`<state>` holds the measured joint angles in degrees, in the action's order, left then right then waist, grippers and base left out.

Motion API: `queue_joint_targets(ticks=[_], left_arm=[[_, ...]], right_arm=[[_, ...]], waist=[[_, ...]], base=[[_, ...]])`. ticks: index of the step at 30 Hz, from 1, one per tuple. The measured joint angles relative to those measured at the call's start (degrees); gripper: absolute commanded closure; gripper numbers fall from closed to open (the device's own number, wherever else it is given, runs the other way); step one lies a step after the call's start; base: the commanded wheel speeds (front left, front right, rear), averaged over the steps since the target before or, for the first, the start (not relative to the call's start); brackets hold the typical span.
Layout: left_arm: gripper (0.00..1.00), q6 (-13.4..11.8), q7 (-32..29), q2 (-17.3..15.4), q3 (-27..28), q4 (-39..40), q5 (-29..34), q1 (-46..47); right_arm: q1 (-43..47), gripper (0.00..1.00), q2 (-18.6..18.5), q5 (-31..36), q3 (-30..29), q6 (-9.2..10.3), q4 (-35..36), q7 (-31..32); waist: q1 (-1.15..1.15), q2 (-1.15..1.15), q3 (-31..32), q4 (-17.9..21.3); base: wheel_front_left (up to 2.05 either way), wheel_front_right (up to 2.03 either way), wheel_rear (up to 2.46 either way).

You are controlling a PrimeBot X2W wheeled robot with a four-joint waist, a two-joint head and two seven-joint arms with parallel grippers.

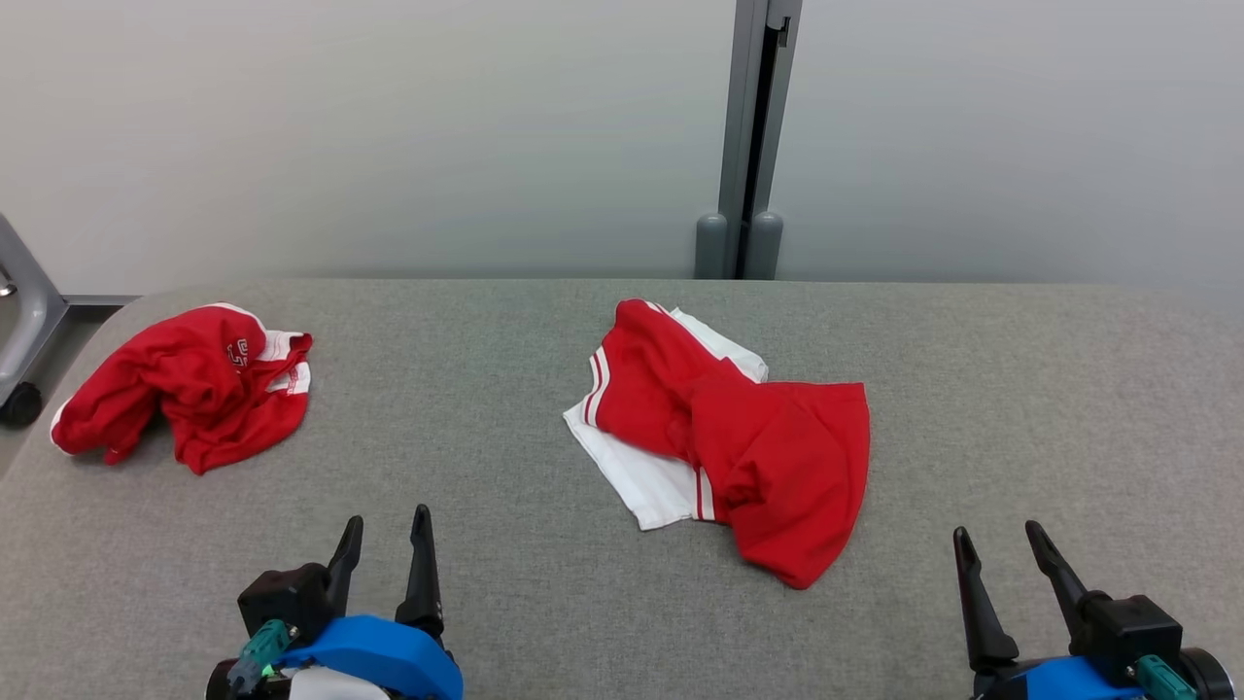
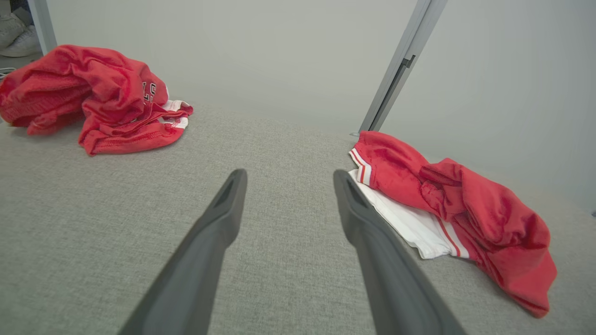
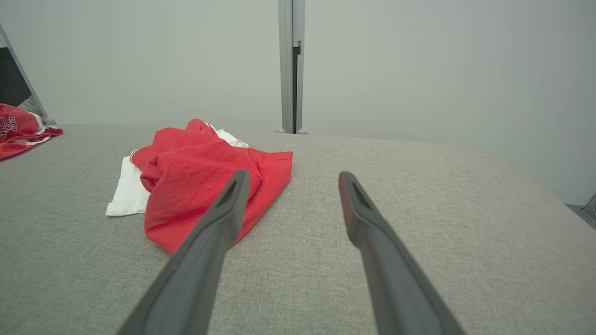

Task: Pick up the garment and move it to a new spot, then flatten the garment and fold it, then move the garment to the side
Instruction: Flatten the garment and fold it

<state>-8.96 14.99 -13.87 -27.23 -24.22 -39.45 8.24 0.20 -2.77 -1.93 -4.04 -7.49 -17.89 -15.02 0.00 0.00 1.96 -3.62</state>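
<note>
Red-and-white garment [image 1: 739,437] lies crumpled near the middle of the grey tabletop [image 1: 505,603], and I take it to be the piece to lift, since it sits between the two arms. A second garment [image 1: 185,384], red and bunched, rests well apart at the far left edge.

The middle piece's long axis runs on a diagonal. Its far end points away and slightly to the robot's left, and its near end is a red corner that comes down toward the robot's right. A white panel with red stripes shows from under the red cloth on the side facing the left arm.

The left end effector [image 1: 388,515] hovers low over bare tabletop with its fingers spread wide and nothing between them. From its wrist view the garment lies ahead and off to the right. The right end effector [image 1: 996,528] is likewise released and empty, and from its wrist view the cloth lies ahead and to the left, with the near red corner just beyond the fingertips.

Neither arm touches the fabric. By my reading the right arm is somewhat nearer, because the near red corner leans its way, while the left arm faces the white edge across open tabletop. The pick-up step seems not yet begun. A reach forward and inward from each side, along that diagonal, would probably meet the two ends.
</note>
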Motion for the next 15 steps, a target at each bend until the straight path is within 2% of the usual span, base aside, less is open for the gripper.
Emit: queue_joint_targets(ticks=[15], left_arm=[[0.0, 1.27, 0.01, 1.02, 0.38, -1.32, 1.21, 0.21]], right_arm=[[-0.71, 0.0, 0.0, -0.01, 0.08, 0.0, -0.58, 0.0]], waist=[[0.0, 0.0, -0.75, -0.09]], base=[[0.0, 0.0, 0.0]])
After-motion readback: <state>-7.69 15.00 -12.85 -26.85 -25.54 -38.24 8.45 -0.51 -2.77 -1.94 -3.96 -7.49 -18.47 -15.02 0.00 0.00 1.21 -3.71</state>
